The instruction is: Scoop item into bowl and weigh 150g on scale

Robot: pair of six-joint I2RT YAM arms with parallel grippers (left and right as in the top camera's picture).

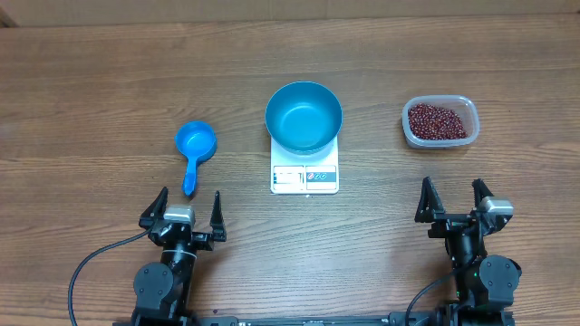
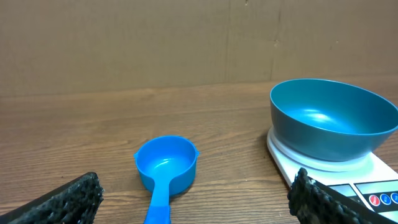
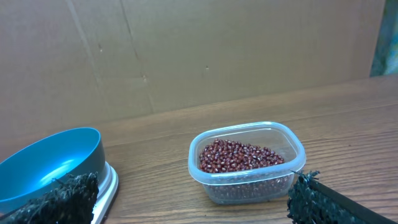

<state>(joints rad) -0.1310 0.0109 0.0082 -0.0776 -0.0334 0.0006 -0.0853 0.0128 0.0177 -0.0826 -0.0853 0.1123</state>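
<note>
– Red-brown beans: where do you find them?
– You find the small oval beans heaped in the clear rounded plastic tub, far right on the wooden desk, well apart from the round deep blue bowl.
– And that bowl?
– Your bowl sits upright on the small white square kitchen scale at mid-desk, with the display strip facing the arms.
– The scoop?
– You have the small blue plastic scoop with a handle lying left of the scale, handle toward the left arm.
– Jaws?
– Your left jaws stand spread wide, holding nothing, just short of the scoop's handle. Your right jaws are spread too, holding nothing, well apart from the tub.
</note>
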